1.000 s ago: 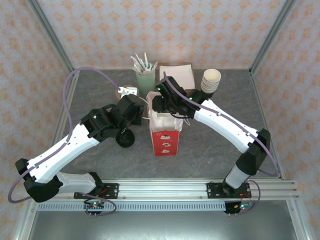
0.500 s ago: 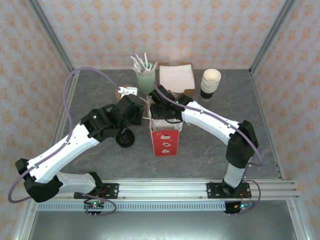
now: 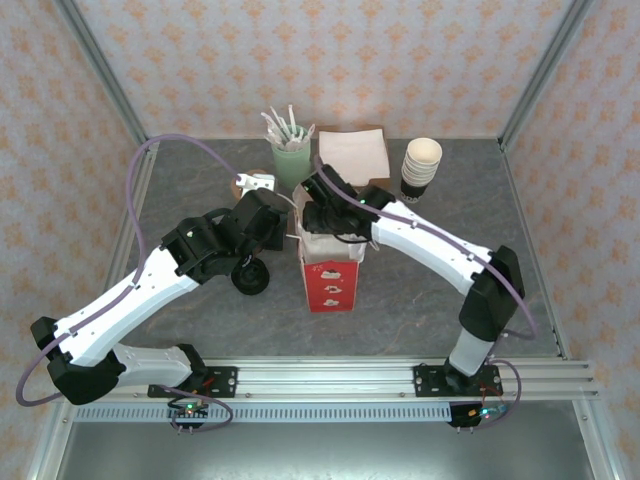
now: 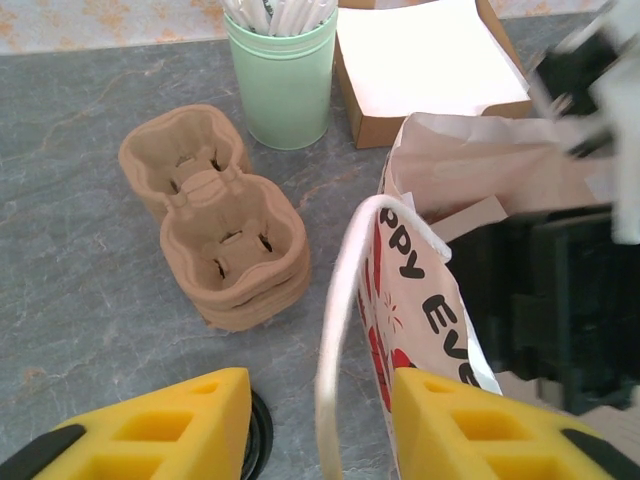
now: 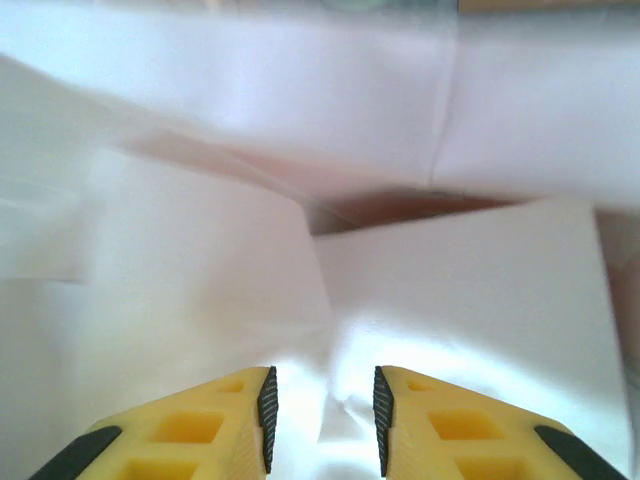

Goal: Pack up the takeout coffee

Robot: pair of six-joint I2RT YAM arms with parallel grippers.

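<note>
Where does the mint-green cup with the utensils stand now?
The mint-green cup stands at the table's far edge, just left of the brown box of white paper and behind the paper bag.

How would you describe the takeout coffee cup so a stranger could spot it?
On the grey table, look along the back edge, right of the brown box of napkins. The takeout coffee cup stands there: in a nested stack, cream above, dark at the bottom, lidless, unlike the mint-green cup of utensils left of the box.
</note>
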